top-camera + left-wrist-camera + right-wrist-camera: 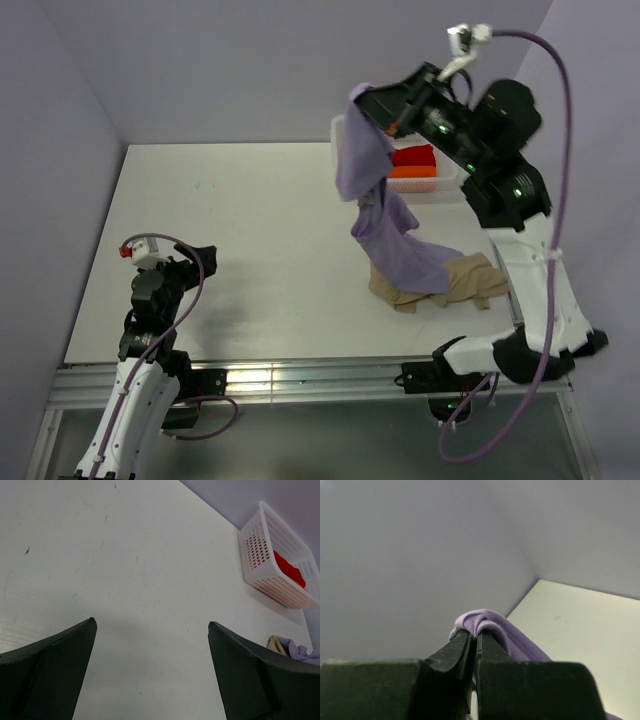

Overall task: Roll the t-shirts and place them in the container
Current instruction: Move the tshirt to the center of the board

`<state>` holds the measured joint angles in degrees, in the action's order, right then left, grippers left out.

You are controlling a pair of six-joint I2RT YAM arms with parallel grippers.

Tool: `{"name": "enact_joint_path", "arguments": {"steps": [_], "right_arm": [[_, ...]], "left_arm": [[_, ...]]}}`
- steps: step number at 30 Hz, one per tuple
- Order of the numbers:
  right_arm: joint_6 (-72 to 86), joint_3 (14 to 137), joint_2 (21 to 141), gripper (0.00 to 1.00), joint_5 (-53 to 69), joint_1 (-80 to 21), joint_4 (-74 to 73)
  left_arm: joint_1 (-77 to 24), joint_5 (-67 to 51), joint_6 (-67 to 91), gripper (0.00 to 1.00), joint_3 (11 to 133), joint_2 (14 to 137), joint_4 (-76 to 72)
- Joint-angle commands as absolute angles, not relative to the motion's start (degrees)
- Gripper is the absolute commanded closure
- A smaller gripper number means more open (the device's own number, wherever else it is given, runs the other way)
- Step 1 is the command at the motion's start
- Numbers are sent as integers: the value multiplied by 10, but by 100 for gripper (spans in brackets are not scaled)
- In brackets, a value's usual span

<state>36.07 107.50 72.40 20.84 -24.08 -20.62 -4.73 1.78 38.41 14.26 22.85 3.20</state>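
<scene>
Lavender t-shirt [372,170] hangs from the right gripper [475,636], which pinches one edge; its tail drapes onto the beige t-shirt [462,284]. The left gripper [152,625] gapes wide and empty. The step in hand seems to be lifting the shirt clear; next it likely needs spreading flat on the table [250,260].

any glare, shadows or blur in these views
Top external: glare on the front rail, faint shadow on the table by the left arm. Left wrist: left fingers dark, featureless; basket crisp. Right wrist: right fingers soft up close, lavender t-shirt sharper.
</scene>
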Motion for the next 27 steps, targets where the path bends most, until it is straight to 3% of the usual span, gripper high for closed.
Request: {"name": "enact_joint_path", "arguments": {"steps": [1,6,10,15,18,20,22,27], "right_arm": [[347,1233,793,100,204,-318,-200],[405,1455,924,100,228,-345,-176],[523,1382,917,100,234,-346,-20],[539,1356,925,100,249,-349,-42],[504,1253,903,87,272,-349,-73],[463,1182,890,55,260,-349,-142],[396,1118,871,34,228,-349,-205],[349,867,762,33,-53,-345,-306]], "left_arm": [[-47,31,388,1,151,222,31],[-46,33,389,1,149,215,33],[-47,24,388,0,150,216,32],[-46,25,388,1,151,219,32],[-46,23,388,1,152,221,33],[-46,23,388,1,153,221,33],[-46,22,388,0,153,221,33],[-47,19,388,1,153,219,33]]}}
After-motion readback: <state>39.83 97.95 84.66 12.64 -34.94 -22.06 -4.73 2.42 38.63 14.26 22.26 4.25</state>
